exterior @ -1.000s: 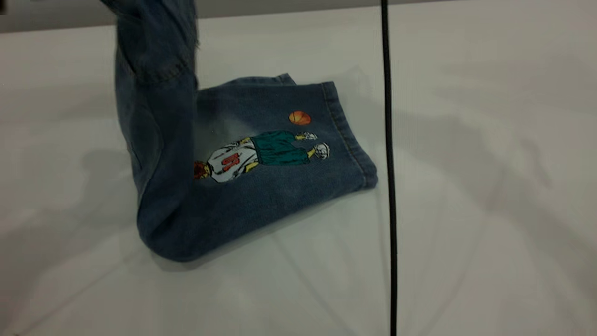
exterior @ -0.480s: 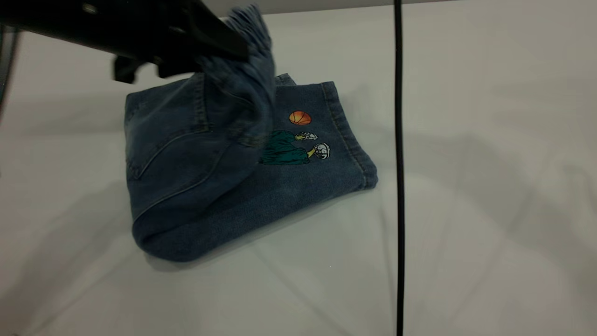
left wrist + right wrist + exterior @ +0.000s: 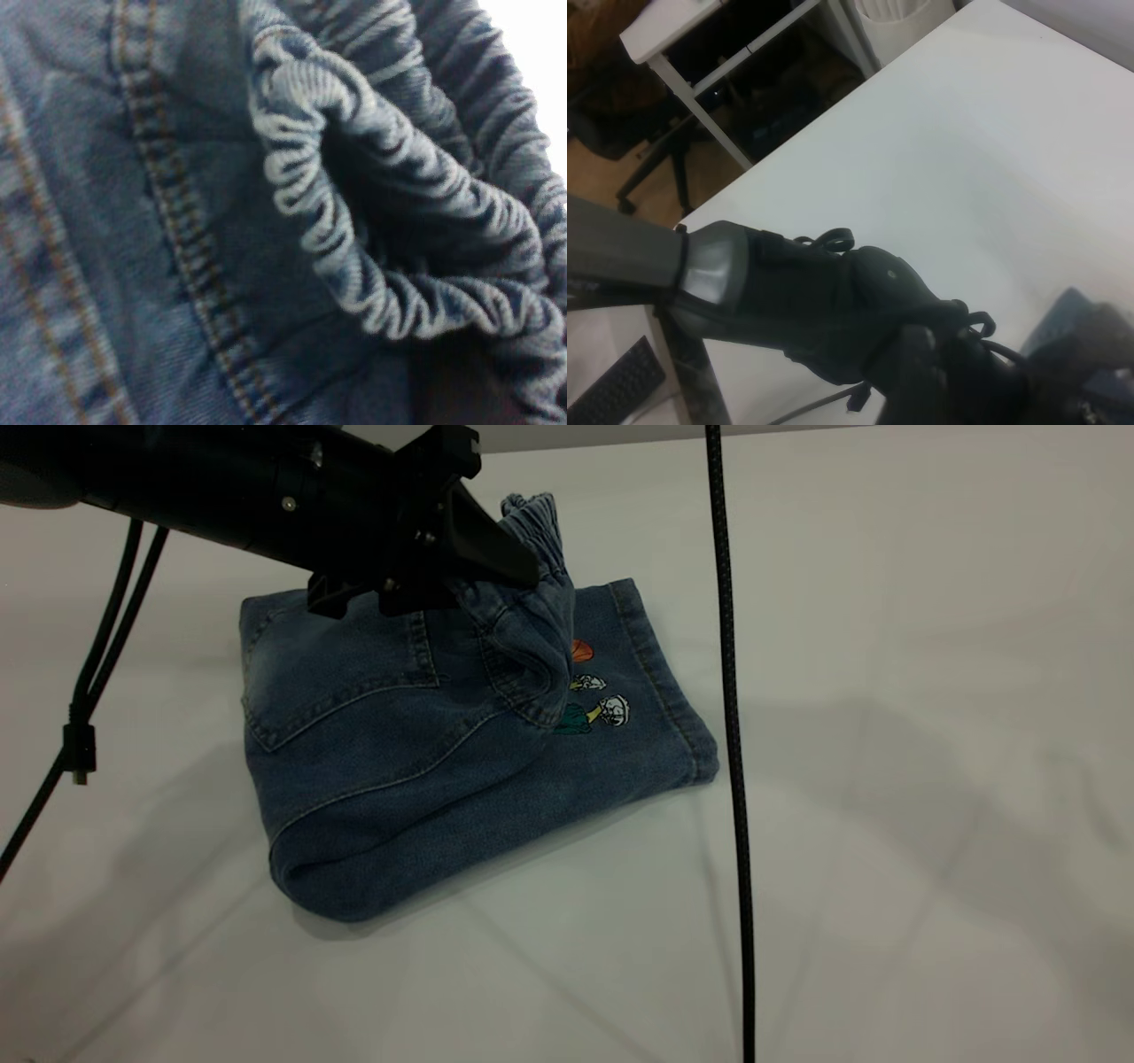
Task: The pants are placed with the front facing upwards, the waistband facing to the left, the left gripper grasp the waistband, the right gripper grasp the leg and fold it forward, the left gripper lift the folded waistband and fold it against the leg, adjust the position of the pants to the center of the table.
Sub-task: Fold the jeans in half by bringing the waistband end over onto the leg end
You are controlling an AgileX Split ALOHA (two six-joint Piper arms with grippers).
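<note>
Between the jaws of the left gripper (image 3: 509, 571) the waistband (image 3: 536, 531) is clamped and held above the leg (image 3: 620, 735), so the pants (image 3: 399, 762) can be folded over it.

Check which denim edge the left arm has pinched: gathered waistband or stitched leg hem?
The waistband: the ruffled elastic edge is held off the fabric by the left gripper. The flat stitched leg hem lies untouched on the table.

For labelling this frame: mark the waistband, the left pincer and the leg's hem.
waistband (image 3: 540, 522), exterior view, on the gathered elastic just beyond the pincer tips.
left pincer (image 3: 496, 558), exterior view, at its black tips, shut on the waistband.
leg (image 3: 660, 682), exterior view, on the stitched hem cuff lying on the table.
</note>
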